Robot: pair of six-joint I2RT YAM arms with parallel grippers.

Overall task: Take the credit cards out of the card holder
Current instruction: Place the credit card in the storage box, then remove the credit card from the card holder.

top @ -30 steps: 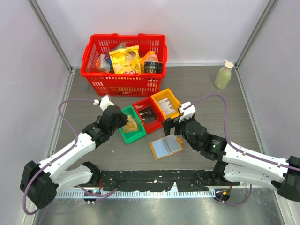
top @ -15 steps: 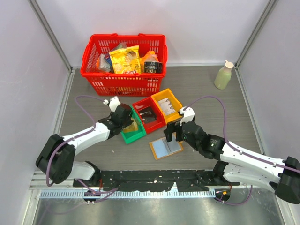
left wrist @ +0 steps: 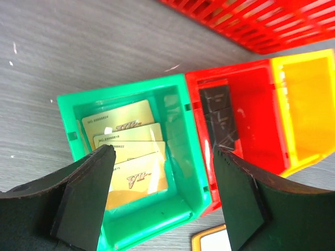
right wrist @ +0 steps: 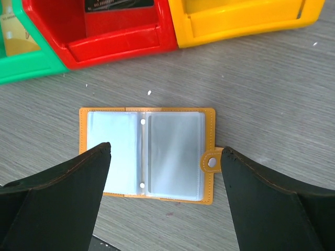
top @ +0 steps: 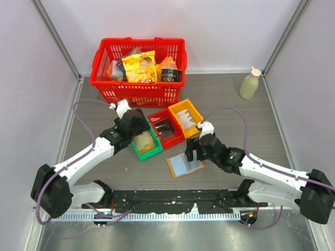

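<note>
The card holder (top: 184, 164) lies open on the table, tan-orange with bluish clear sleeves (right wrist: 172, 154) and a snap tab at its right edge. My right gripper (right wrist: 166, 151) hangs open just above it, one finger on each side, touching nothing; in the top view this gripper (top: 191, 153) covers the holder's far edge. Several gold-cream credit cards (left wrist: 131, 157) lie stacked in the green bin (left wrist: 125, 89). My left gripper (left wrist: 163, 157) stands open over that bin with nothing between its fingers. A corner of the holder (left wrist: 209, 241) shows below the bin.
A red bin (top: 165, 128) with a dark card and a yellow bin (top: 186, 116) stand in a row with the green bin (top: 149, 151). A red basket (top: 138, 63) of groceries is at the back; a pale bottle (top: 249, 83) stands back right.
My left gripper has gone from shut to open above the green bin and shifted slightly. My right gripper has moved lower over the open holder, staying open.
</note>
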